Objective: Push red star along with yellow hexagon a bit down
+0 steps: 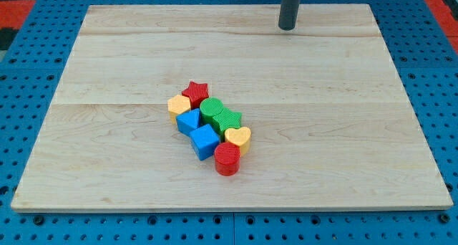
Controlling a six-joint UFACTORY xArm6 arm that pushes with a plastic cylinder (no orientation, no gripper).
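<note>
My tip [288, 28] near board's [107, 180] top edge, well above red star [195, 92].

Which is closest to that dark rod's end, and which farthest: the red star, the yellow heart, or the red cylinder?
From my tip, at the view's top:
1. Red star, top of the cluster.
2. Yellow heart, lower right of the cluster.
3. Red cylinder, the cluster's bottom.

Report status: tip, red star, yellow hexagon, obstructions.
My tip at the view's top, well clear of the cluster. Red star and yellow hexagon touching, unpushed. Blue blocks packed right below them.
</note>
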